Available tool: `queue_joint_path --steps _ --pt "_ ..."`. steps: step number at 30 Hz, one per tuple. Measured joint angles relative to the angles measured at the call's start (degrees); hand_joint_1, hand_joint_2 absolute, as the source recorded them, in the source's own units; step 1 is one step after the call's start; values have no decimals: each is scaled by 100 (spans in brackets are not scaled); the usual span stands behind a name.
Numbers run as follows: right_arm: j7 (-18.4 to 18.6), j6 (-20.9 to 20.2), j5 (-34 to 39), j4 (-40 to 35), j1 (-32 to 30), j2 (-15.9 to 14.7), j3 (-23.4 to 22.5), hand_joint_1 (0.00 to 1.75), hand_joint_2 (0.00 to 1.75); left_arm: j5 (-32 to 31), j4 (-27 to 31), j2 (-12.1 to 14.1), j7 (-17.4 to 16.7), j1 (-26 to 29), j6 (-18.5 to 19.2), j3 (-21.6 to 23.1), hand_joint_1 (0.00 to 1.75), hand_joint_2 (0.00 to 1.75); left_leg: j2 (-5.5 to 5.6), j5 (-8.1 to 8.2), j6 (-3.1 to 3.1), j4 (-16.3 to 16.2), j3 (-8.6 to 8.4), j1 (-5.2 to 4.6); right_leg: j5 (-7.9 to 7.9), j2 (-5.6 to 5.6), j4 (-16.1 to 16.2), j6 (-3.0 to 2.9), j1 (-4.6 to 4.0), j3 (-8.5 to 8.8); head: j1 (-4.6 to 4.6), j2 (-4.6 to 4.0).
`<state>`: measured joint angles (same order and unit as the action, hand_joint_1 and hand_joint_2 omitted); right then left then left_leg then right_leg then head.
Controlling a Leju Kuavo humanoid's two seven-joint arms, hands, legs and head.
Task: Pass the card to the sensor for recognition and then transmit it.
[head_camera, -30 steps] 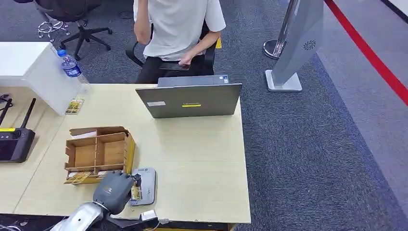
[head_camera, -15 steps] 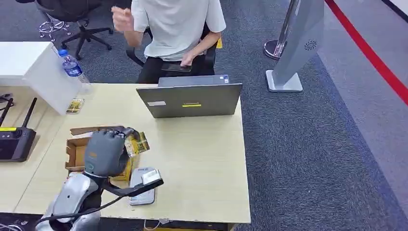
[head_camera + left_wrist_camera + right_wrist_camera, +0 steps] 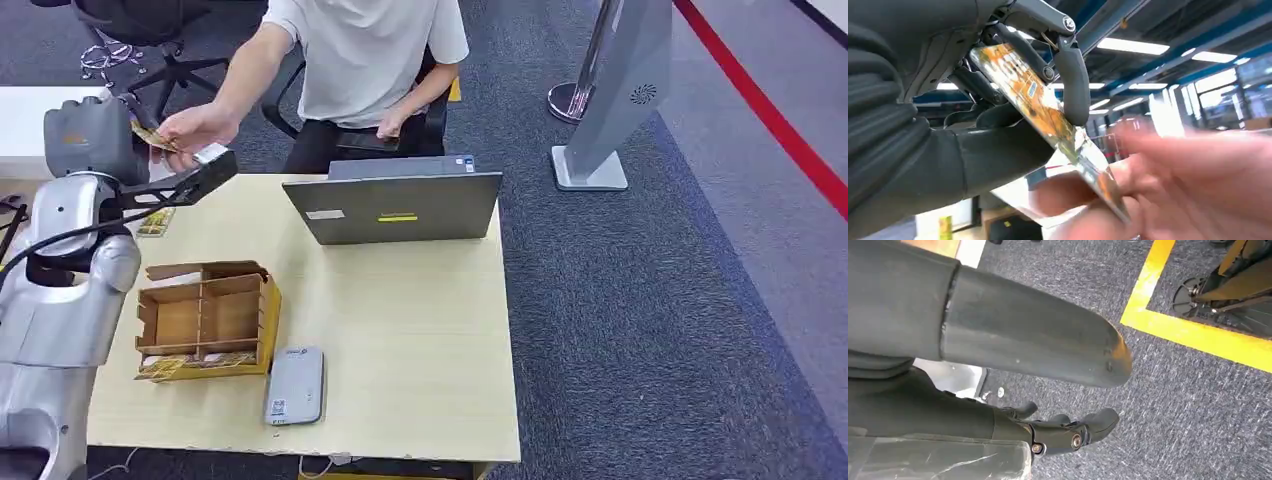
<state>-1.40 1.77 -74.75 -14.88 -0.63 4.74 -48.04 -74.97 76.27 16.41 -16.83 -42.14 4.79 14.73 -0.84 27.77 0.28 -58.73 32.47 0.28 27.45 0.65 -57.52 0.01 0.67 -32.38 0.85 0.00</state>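
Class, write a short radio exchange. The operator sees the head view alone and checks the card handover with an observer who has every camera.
Operator: The left hand is up by the person's hand. I can barely see the card. Who has it?
Observer: Both. In the left wrist view the robot's thumb and a finger pinch one end, and the person's fingers are on the other end.
Operator: And the right hand?
Observer: The right hand holds nothing. It hangs over grey carpet near a yellow line.
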Motion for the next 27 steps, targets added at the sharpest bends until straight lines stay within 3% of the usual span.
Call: queue_joint_path --steps 1,2,19,23,27 --pt "2 0 -2 0 4 -2 0 0 0 9 -111 0 0 -66 0 -33 175 175 0 0 0 0 0 -1 0 0 0 0 0 0 0 0" --pt "2 0 -17 0 8 -2 0 0 0 39 -191 0 0 -110 0 -50 0 175 0 1 0 0 1 -1 0 0 0 0 0 -1 0 0" --pt "0 -63 -74 0 12 -2 -88 0 0 518 -412 7 280 71 -131 -207 0 175 0 1 0 0 10 -1 0 0 0 0 1 -7 0 0" --pt "-15 -59 5 -13 -14 0 -214 0 0 794 439 212 768 786 -125 -201 0 175 -22 5 2 2 11 -1 1 -19 -1 0 1 -10 2 0" --pt "-48 -98 105 -144 -117 66 -457 0 0 793 1893 827 1290 2253 -510 -177 0 175 -62 36 -6 8 -6 -2 14 -61 0 -6 2 -14 2 0"
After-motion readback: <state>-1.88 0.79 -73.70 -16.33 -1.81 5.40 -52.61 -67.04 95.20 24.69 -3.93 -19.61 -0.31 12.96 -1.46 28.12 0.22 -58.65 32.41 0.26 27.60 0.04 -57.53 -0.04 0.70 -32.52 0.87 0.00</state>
